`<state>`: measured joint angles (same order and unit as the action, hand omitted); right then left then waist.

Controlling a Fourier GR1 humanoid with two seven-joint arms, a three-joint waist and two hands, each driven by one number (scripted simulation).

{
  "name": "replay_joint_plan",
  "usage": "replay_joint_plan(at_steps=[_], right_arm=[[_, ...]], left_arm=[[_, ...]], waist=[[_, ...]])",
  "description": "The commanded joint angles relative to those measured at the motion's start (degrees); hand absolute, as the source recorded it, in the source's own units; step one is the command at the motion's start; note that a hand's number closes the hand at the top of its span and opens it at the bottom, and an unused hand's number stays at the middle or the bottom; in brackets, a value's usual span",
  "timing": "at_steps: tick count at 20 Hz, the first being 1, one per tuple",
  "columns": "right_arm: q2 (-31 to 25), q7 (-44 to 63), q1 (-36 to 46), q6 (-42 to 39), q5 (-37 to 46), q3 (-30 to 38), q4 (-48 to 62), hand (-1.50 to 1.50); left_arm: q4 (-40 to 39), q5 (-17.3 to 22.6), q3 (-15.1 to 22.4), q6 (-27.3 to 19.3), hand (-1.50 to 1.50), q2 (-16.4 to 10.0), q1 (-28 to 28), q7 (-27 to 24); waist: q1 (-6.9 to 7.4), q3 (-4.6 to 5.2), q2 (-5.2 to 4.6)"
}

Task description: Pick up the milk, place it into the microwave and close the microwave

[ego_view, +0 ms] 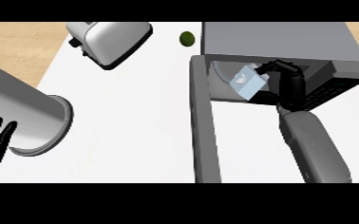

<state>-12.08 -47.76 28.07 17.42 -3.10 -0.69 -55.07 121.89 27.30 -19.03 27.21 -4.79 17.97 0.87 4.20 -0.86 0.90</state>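
The milk [247, 82] is seen in pale blue and white, the microwave [280, 38] in plain grey, the right hand [290, 79] in black.

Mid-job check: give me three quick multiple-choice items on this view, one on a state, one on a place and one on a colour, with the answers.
1. The microwave door is:
A open
B shut
C missing

2. The milk carton is:
A on top of the microwave
B outside, against the door
C inside the microwave

3. The small round item left of the microwave is:
A red
B green
C white

Answers:
1 A: the door stands out towards the viewer, leaving the cavity exposed.
2 C: the carton shows within the cavity, with the right hand curled round it.
3 B: it is dark green against the white counter.
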Motion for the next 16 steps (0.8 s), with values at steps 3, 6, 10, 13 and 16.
replay_joint_plan(at_steps=[3,6,10,13,16], right_arm=[[0.9,11.6,9.1,8.9,0.9,3.3,9.2,1.50],[0.8,8.7,7.8,12.2,1.5,4.5,8.3,1.50],[-1.7,5.2,5.4,17.9,7.6,3.3,6.9,-1.50],[-2.0,5.0,4.1,19.4,9.1,3.8,6.3,-1.50],[-0.9,4.4,3.0,20.7,10.2,3.8,5.9,-1.50]], left_arm=[[-0.3,-1.1,0.7,0.2,-1.50,-0.4,-1.1,0.2],[-0.8,-2.4,0.7,0.7,-1.50,-1.4,-1.6,0.3],[0.1,-3.9,1.4,0.5,-1.50,-1.9,-2.8,0.7],[0.3,-5.0,1.8,-0.2,-1.50,-1.7,-3.8,0.7],[-0.1,-5.6,2.9,-0.5,-1.50,-1.3,-4.6,1.0]], waist=[[5.25,1.00,-3.64],[5.91,0.99,-4.15],[7.11,1.17,-4.52],[7.55,1.05,-4.66],[7.92,0.99,-4.98]])
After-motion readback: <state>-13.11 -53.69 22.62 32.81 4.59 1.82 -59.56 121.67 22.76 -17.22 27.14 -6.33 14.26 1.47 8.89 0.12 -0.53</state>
